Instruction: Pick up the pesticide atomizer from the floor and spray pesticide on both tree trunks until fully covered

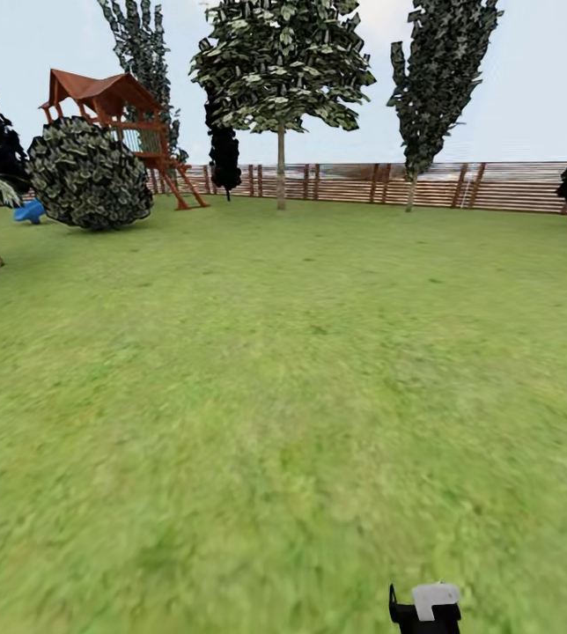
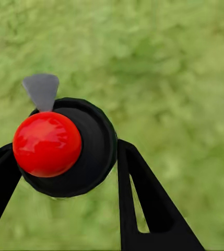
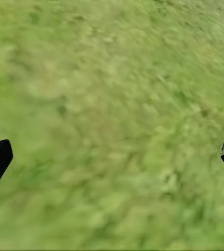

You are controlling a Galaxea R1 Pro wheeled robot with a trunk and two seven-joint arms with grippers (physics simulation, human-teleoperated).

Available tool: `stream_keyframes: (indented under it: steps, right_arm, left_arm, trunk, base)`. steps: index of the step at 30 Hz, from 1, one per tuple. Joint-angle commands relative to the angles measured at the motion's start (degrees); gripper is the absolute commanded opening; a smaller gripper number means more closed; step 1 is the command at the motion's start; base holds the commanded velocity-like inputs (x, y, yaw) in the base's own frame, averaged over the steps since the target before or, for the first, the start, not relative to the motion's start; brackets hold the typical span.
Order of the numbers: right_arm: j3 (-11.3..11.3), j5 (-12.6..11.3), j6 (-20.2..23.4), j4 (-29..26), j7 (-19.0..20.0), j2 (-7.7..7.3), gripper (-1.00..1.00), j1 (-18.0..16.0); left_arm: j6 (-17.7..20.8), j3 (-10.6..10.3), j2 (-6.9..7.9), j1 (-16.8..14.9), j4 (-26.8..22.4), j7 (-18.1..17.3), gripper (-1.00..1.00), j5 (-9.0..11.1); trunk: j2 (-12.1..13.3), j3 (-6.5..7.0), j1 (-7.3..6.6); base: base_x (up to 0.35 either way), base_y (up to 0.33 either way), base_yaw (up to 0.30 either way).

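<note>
left jaws [image 2: 65, 172] clamped round atomizer [image 2: 65, 149], red knob up, over grass [image 2: 169, 63] | right jaws [image 3: 112, 157] spread wide, empty | risk: thick trunks not in view, could spray thin-trunk tree [image 1: 280, 167]; bumps may loosen grip

The head view looks forward and slightly down across the lawn [image 1: 283, 370] toward the distant fence [image 1: 363, 183]. Both wrist views face straight down onto nearby grass [image 3: 112, 104], the surface all three views share.
</note>
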Motion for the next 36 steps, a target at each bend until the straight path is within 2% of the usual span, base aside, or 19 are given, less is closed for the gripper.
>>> stream_keyframes:
  steps: [1, 22, 36]
  right_arm:
    - [0.0, 0.0, 0.0, -0.04, -0.02, 0.0, 1.0, 0.0]
    - [-0.02, 0.0, 0.0, 0.0, 0.0, 0.01, 1.0, 0.0]
    - [0.04, 0.43, 0.02, 0.08, 0.09, -0.08, 1.0, 0.0]
  left_arm:
    - [0.01, -0.04, 0.0, 0.0, -0.01, -0.02, -1.0, -0.01]
    - [0.0, -0.08, 0.0, 0.0, -0.01, 0.01, -1.0, -0.01]
    - [0.0, -0.04, 0.0, 0.0, -0.01, 0.02, -1.0, -0.02]
  trunk:
    - [0.0, -0.09, 0.0]
    - [0.0, -1.71, 0.0]
    - [0.0, -1.93, 0.0]
  base:
    - [0.338, 0.0, 0.0]
    - [0.338, 0.0, 0.0]
    - [0.338, 0.0, -0.007]
